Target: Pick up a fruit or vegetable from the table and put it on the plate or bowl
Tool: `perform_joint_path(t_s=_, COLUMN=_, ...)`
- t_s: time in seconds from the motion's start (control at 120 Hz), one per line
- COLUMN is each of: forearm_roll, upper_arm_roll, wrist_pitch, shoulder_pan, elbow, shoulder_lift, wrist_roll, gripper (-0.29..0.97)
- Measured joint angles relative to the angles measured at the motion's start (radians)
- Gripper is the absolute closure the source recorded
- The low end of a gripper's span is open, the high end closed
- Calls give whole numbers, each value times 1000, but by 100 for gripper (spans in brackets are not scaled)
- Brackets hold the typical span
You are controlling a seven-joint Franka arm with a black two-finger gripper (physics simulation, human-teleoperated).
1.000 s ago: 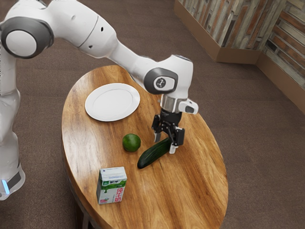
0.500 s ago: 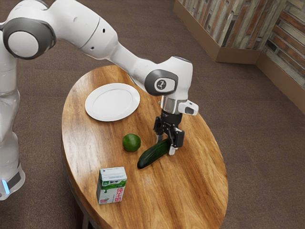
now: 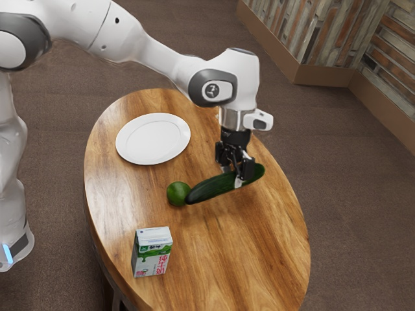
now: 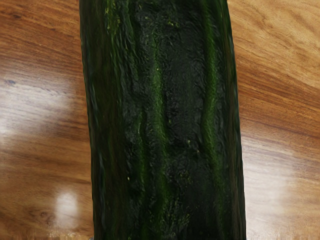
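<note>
The end effector (image 3: 238,173) pinches a long, dark green cucumber (image 3: 214,187) near its raised end. The cucumber hangs tilted beneath it over the wooden desk (image 3: 259,259), its lower tip by the lime (image 3: 175,194). Its skin is ridged and bumpy, with paler green streaks.

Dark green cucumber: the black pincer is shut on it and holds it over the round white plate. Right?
No, wrong place: the black pincer is shut on the dark green cucumber and holds it over the wooden table, beside the round green lime; the round white plate stands apart, as the exterior view shows.
</note>
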Motion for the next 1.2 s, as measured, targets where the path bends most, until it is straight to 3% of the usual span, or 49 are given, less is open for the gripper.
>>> perform_joint_path(t_s=0.083, forearm_roll=37, upper_arm_roll=35, wrist_pitch=-6, shoulder_pan=10, elbow=-19, shoulder_lift=-129, wrist_roll=-22, gripper=45)
perform_joint_path(t_s=0.2, forearm_roll=77, upper_arm_roll=161, wrist_pitch=-23, shoulder_pan=22, elbow=-128, shoulder_lift=-283, wrist_roll=-48, gripper=45)
perform_joint_path(t_s=0.342, forearm_roll=118, upper_arm_roll=203, wrist_pitch=-47, shoulder_pan=154, elbow=-309, shoulder_lift=-460, wrist_roll=-73, gripper=45)
perform_joint_path(t_s=0.425, forearm_roll=144, upper_arm_roll=227, wrist_pitch=-62, shoulder_pan=245, elbow=-377, shoulder_lift=-509, wrist_roll=-85, gripper=45)
perform_joint_path(t_s=0.583, forearm_roll=183, upper_arm_roll=297, wrist_pitch=-83, shoulder_pan=284, elbow=-402, shoulder_lift=-499, wrist_roll=-102, gripper=45)
perform_joint_path(t_s=0.75, forearm_roll=196, upper_arm_roll=311, wrist_pitch=-93, shoulder_pan=284, elbow=-403, shoulder_lift=-490, wrist_roll=-113, gripper=45)
perform_joint_path(t_s=0.875, forearm_roll=193, upper_arm_roll=328, wrist_pitch=-96, shoulder_pan=284, elbow=-401, shoulder_lift=-493, wrist_roll=-111, gripper=19)
perform_joint_path(t_s=1.05, forearm_roll=189, upper_arm_roll=314, wrist_pitch=-97, shoulder_pan=282, elbow=-391, shoulder_lift=-504, wrist_roll=-107, gripper=6)
perform_joint_path(t_s=1.1, forearm_roll=139, upper_arm_roll=307, wrist_pitch=-95, shoulder_pan=271, elbow=-327, shoulder_lift=-487, wrist_roll=-118, gripper=4)
perform_joint_path(t_s=1.133, forearm_roll=122, upper_arm_roll=268, wrist_pitch=-96, shoulder_pan=213, elbow=-246, shoulder_lift=-467, wrist_roll=-152, gripper=3)
perform_joint_path(t_s=1.167, forearm_roll=135, upper_arm_roll=235, wrist_pitch=-113, shoulder_pan=98, elbow=-101, shoulder_lift=-410, wrist_roll=-220, gripper=3)
perform_joint_path(t_s=1.2, forearm_roll=174, upper_arm_roll=220, wrist_pitch=-179, shoulder_pan=-43, elbow=160, shoulder_lift=-282, wrist_roll=-312, gripper=2)
